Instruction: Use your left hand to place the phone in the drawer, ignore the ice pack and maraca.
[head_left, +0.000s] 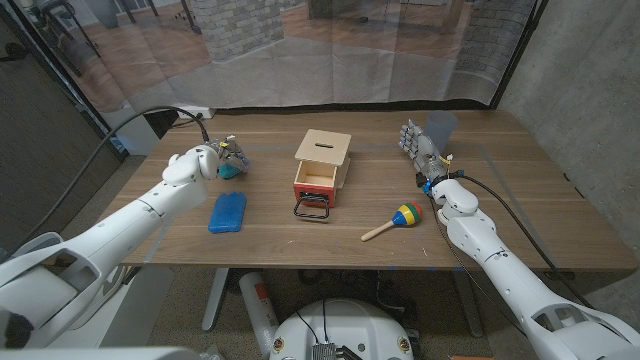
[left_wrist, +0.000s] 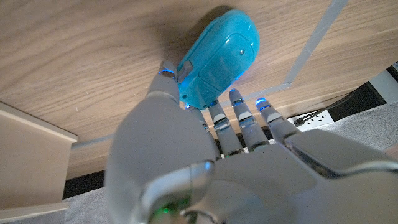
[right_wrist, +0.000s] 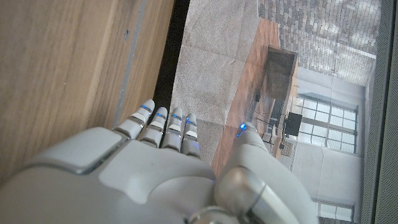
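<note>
Phone under the left hand at the counter's far left

Phone, a rounded turquoise one, lies on the wooden counter near its far left corner, and the left hand is on it. In the left wrist view the fingers reach to the phone's near edge and the thumb touches its side; whether they grip it or only touch it I cannot tell. Just nearer the robot lies a flat blue ice pack, apart from the hand. At the counter's middle stands a small wooden box with a slot in its top and a red-fronted drawer pulled open, a black handle at its front. Right of the box and nearer the front edge lies the maraca, its striped head toward the right arm. The right hand stands upright by the far right side, fingers straight and slightly apart, holding nothing.
</note>
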